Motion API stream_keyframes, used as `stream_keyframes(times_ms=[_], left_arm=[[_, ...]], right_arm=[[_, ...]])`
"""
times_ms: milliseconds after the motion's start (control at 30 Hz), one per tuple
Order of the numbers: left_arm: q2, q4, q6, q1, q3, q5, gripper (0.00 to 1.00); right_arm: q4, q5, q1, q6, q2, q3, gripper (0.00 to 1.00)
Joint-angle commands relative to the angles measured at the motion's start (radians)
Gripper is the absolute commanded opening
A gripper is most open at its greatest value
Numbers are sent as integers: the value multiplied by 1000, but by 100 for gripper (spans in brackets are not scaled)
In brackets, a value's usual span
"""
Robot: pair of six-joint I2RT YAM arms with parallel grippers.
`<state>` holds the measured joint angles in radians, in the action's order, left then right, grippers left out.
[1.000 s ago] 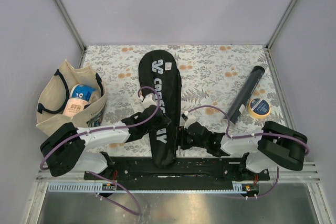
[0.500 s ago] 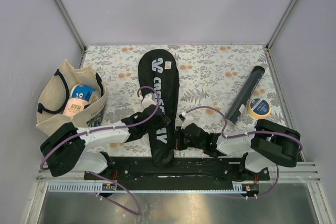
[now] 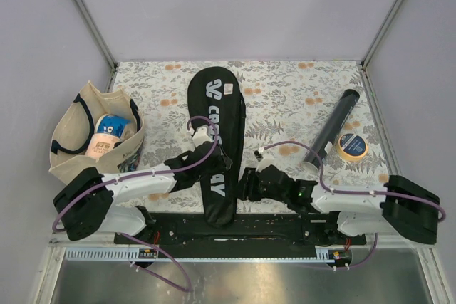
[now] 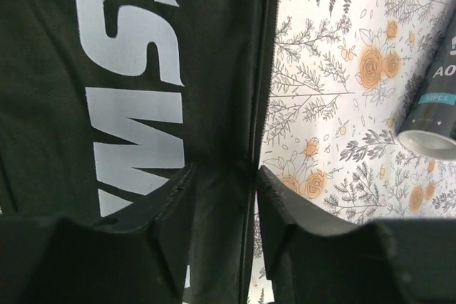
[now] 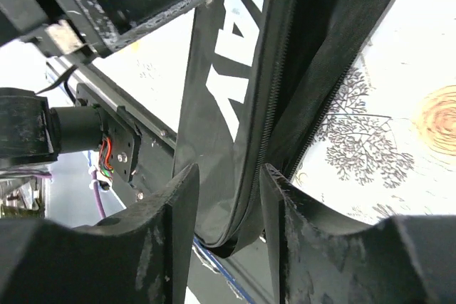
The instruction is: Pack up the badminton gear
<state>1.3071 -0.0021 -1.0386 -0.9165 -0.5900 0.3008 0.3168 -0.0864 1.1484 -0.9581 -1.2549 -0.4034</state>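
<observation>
The black racquet cover [image 3: 214, 105] lettered "CROSSWAY" lies lengthwise down the middle of the floral table. My left gripper [image 3: 224, 164] sits over its right edge, about two thirds of the way down. In the left wrist view the cover [image 4: 142, 69] fills the left side, and its zipper edge runs into the left gripper [image 4: 222, 172], whose jaws stand apart. My right gripper [image 3: 244, 189] is at the cover's lower right edge. It is open [image 5: 228, 176], with the cover's zipped tail [image 5: 228, 90] in the gap. The long black tube [image 3: 335, 127] lies at the right.
A beige tote bag [image 3: 92, 140] holding small items stands at the left edge. A tape roll [image 3: 351, 146] with a blue centre lies next to the tube's near end [image 4: 434, 105]. The black mounting rail [image 3: 271, 222] crosses under the cover's tail.
The right arm's elbow and shoulder have swung out to the right, while its gripper stays by the cover's lower edge. The left jaws have parted. The cover has barely shifted.
</observation>
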Motion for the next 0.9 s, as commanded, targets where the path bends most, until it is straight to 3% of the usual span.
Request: stream_keyframes(times_ms=[0, 200, 467, 700, 867], left_arm=[[-57, -67, 67, -1, -74, 75, 46], [-83, -179, 123, 7, -108, 135, 49], [-2, -136, 114, 62, -59, 29, 41], [79, -115, 100, 62, -42, 12, 39], [110, -114, 98, 64, -42, 17, 40]], right_arm=[[-269, -128, 7, 2, 142, -58, 49], [-311, -214, 7, 33, 177, -87, 48], [-210, -112, 7, 7, -12, -107, 50], [-249, -269, -24, 42, -46, -150, 42], [-254, -291, -111, 71, -95, -210, 45]])
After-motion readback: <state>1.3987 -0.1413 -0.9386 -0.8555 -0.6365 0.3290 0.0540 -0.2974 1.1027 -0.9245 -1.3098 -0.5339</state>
